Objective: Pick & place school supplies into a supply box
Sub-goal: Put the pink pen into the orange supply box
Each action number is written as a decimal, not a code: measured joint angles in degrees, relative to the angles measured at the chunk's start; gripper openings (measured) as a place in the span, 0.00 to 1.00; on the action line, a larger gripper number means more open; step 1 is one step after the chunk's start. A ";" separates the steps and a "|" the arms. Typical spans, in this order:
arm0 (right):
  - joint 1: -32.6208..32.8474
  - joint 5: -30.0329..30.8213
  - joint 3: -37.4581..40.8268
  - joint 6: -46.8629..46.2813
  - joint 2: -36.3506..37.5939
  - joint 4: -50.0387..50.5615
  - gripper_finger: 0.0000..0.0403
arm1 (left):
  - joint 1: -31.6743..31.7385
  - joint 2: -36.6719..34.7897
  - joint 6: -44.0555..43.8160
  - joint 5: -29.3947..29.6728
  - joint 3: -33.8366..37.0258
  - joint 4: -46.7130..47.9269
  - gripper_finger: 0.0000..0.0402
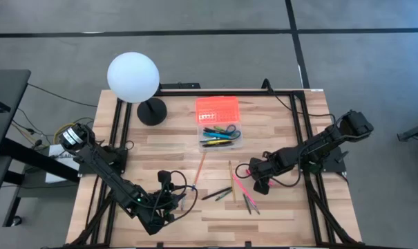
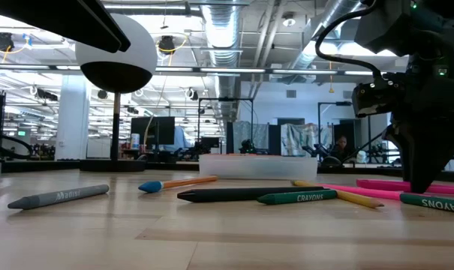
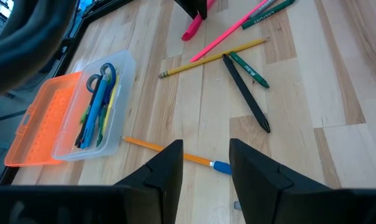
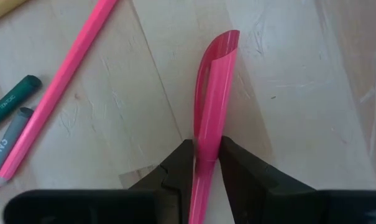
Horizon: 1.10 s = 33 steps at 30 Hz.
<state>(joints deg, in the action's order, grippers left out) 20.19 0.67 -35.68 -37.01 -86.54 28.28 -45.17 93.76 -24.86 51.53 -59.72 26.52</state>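
On the wooden table (image 1: 278,207), we saw the white globe lamp (image 1: 133,77) standing at the far left corner on its black base. Beside it, toward the middle of the far edge, lay the supply box (image 1: 219,123), its orange lid (image 1: 217,108) folded open and flat behind the clear base. Inside the base we counted several pens and a pair of blue-handled scissors (image 3: 102,76) already lying lengthwise.

Both dark arms reached in from the left and right sides. Our right pincer (image 4: 206,160) sat low over the near right part of the table, and its fingers were clamped on a pink marker (image 4: 211,115), which pointed forward past the tips. Our left pincer (image 3: 205,160) hovered above the near left-centre of the table with its fingers apart and nothing between them.

Loose supplies were scattered between the two pincers, in front of the box. Nearest the box lay an orange pencil with a blue end (image 3: 175,154). Farther toward the right arm we found a black pen (image 3: 247,94), a green crayon (image 3: 248,69), a yellow pencil (image 3: 212,57) and a long pink pencil (image 4: 60,90). From the low view, a grey crayon (image 2: 58,196) lay apart from the rest.
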 joint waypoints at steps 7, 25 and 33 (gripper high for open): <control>0.06 1.24 0.00 2.29 0.04 -0.13 0.08 | 0.00 0.00 -0.02 0.02 0.00 0.00 0.31; 0.06 2.10 0.09 4.05 0.04 -0.54 0.13 | -0.01 0.00 -0.02 0.07 0.00 0.00 0.31; 0.40 4.06 0.11 6.85 0.04 -1.01 0.06 | 0.00 0.00 -0.02 0.07 0.00 -0.02 0.31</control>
<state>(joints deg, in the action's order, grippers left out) 20.59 4.72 -35.57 -30.16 -86.50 27.26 -45.17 93.76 -24.88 51.59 -59.72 26.50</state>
